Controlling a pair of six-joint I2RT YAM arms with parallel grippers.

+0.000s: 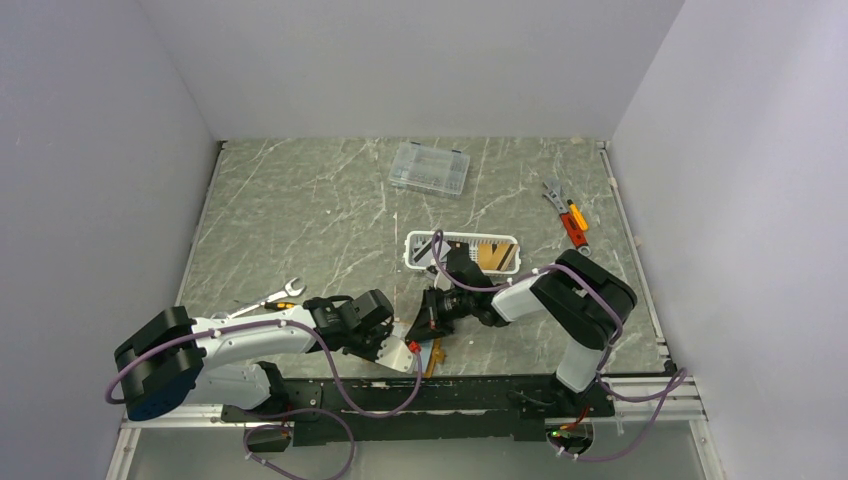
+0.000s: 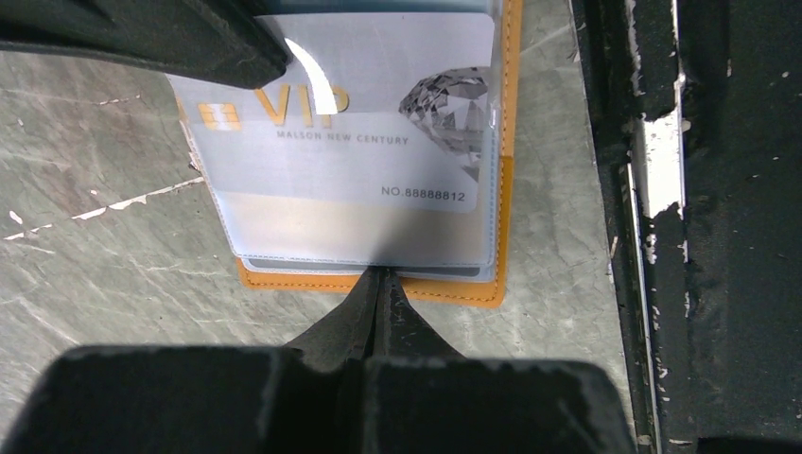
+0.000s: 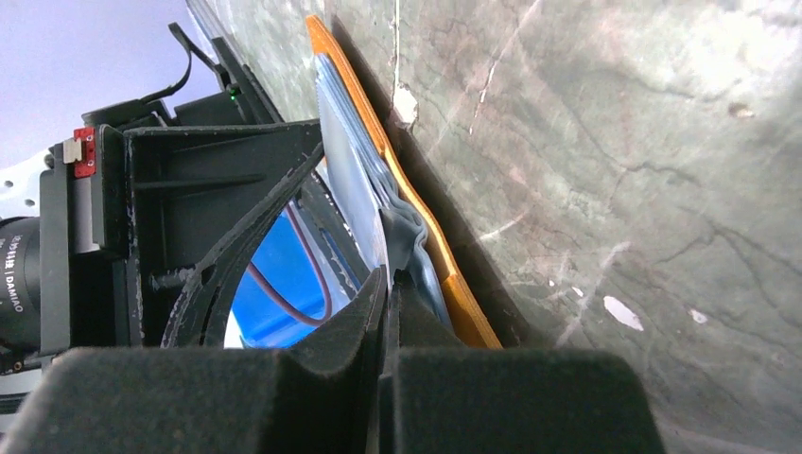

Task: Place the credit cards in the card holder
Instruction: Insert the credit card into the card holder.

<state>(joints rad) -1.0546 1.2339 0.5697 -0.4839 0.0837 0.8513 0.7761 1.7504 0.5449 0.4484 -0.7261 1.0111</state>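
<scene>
The grey-white card [image 2: 359,161] reads "VIP", "MALSON NEW CENTURY", "NO.88888812" — the motor housing [image 3: 19,284] (partly cut off) "DAMIAO".

Robotics lab cell: white enclosure walls [image 1: 90,150], marble-pattern tabletop [image 1: 300,220], left arm [image 1: 250,340], right arm [image 1: 570,300] bolted at edge.

The card holder [image 2: 444,289] is orange, with a line of stitching along its edge. The silver-grey card [image 2: 359,161] carries gold VIP lettering, dark numbers and a diamond print. The table [image 2: 95,246] is grey-green marble, veined white.
</scene>
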